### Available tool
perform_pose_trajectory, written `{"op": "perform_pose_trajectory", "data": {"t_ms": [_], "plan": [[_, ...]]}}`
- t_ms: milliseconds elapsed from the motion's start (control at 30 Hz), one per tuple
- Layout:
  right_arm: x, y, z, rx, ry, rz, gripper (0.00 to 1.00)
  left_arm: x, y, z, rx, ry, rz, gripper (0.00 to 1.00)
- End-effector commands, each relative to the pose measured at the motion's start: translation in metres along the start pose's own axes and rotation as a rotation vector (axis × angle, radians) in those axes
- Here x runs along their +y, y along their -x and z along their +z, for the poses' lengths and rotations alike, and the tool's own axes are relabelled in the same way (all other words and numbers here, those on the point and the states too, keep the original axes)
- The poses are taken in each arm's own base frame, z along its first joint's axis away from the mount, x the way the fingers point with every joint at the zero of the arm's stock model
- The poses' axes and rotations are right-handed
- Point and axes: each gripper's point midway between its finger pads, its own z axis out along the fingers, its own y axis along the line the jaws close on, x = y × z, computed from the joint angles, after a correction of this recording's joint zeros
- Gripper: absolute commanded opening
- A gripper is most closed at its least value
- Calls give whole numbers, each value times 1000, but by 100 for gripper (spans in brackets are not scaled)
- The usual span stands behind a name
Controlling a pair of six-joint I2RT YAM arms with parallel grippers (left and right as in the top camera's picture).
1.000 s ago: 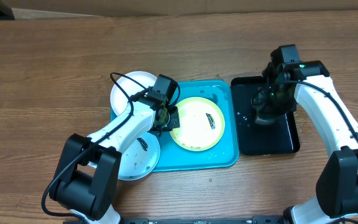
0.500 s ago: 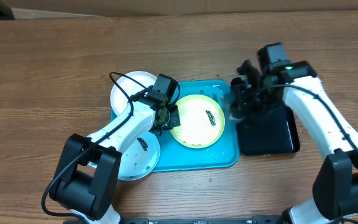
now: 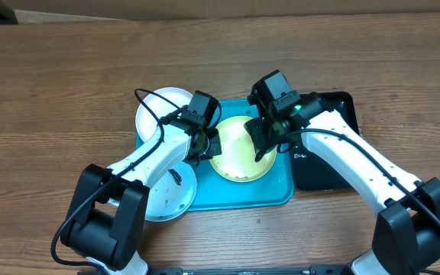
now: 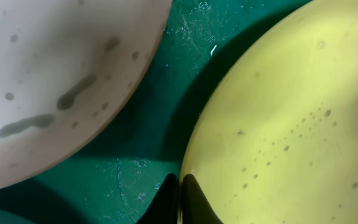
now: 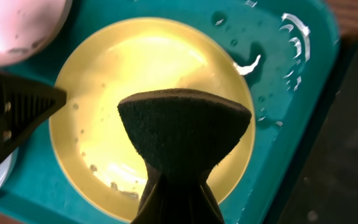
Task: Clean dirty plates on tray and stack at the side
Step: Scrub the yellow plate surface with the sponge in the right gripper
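On tray [image 3: 278, 191], yellow plate [image 3: 235, 160] rim between left jaws, sponge [image 5: 184, 121] above.

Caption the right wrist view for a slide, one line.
Right pincer holds a dark sponge over the wet yellow plate on the turquoise tray, left pincer at its rim.

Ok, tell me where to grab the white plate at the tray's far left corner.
Pinch the white plate by its outer rim, coming from the left. That edge overhangs the tray and looks free, while the left arm crosses its near side.
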Motion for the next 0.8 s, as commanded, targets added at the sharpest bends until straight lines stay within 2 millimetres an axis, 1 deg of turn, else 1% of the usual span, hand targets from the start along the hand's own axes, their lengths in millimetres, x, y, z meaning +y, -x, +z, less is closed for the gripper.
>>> {"op": "perform_pose_trajectory", "data": {"t_ms": [0,33,267,567,767], "plan": [[-12,5,4,-22,-83,17,4,4,-5,7,10,26,-4,4],[-13,4,6,-18,-84,17,4,4,-5,7,10,26,-4,4],[-17,-7,35,64,-100,20,4,4,-5,7,10,26,-4,4],[-23,-8,58,89,-108,29,4,4,-5,7,10,27,-4,4],[-27,-20,78,148,-119,32,4,5,-5,7,12,29,-3,4]]}}
